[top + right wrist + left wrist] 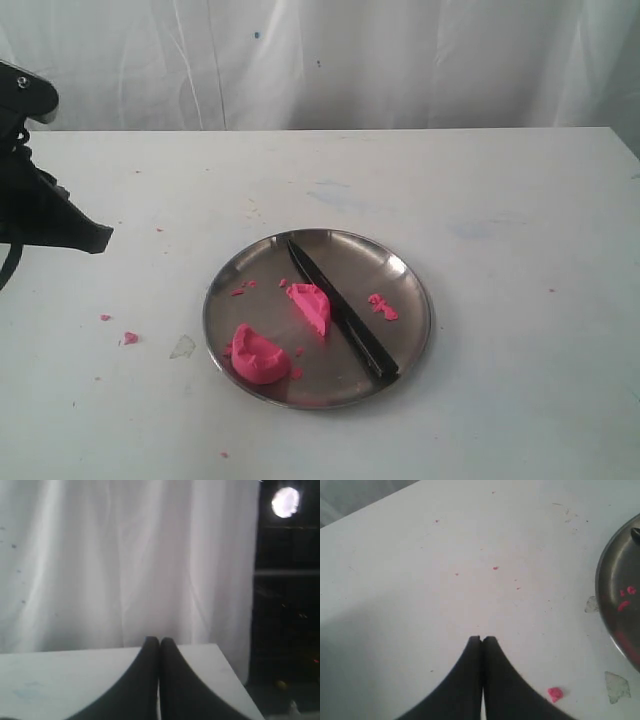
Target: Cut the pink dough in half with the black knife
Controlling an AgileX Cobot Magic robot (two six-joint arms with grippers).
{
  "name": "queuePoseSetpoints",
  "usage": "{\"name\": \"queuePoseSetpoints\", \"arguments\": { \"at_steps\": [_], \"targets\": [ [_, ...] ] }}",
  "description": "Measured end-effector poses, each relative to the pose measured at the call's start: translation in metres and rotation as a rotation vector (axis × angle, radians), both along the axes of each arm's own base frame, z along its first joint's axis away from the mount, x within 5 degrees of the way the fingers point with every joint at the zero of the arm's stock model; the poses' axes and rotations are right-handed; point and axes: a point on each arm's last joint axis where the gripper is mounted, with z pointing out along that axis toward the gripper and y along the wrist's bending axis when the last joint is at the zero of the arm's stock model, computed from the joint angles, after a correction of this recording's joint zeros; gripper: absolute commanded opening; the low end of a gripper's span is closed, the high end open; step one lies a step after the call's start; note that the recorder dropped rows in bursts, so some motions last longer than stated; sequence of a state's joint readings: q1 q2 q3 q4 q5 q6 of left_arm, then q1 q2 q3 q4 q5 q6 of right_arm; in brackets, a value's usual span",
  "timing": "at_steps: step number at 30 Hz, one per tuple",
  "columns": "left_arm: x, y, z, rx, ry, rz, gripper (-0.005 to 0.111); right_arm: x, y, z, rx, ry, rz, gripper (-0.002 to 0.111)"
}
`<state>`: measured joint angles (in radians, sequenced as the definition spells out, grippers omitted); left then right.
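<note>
White tabletop (500, 180) is taking up most of the scene, with the white curtain (400, 60) hanging along the far edge. Left arm (45, 215) is sitting at the left edge, well apart from the work. Steel plate (392, 268) is lying near-centre. The black knife (340, 320) is resting across it on a diagonal, tip far-left and handle near-right, with nothing gripping it. The pink dough is lying on the plate in two lumps: one (310, 306) touching or just beside the blade's left side, the other (257, 355) nearer and further left, by the rim. Left pincer (482, 639) is hovering clenched and empty over bare tabletop left of the plate. Right pincer (160, 641) is also clenched on nothing, pointing toward the curtain and not showing in the exterior view. Pink crumbs (382, 306) are scattering the plate right of the knife. Judging: the cut is reading as done and the knife set down. Next move is calling only for parking both arms clear.
</note>
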<state>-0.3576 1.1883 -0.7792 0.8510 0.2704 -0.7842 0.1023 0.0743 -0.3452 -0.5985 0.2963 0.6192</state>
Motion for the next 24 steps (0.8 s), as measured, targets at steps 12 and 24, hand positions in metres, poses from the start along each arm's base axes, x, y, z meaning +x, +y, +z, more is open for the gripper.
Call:
{"name": "queuePoseSetpoints", "arguments": {
  "at_steps": [12,24],
  "targets": [
    [0.000,0.000,0.000,-0.003,0.006,0.006,0.000,-0.011,-0.011,-0.022,0.100,0.175,-0.111,0.000],
    [0.000,0.000,0.000,-0.005,0.006,0.007,0.000,-0.009,-0.005,-0.019,0.109,0.107,-0.044,0.000]
  ]
}}
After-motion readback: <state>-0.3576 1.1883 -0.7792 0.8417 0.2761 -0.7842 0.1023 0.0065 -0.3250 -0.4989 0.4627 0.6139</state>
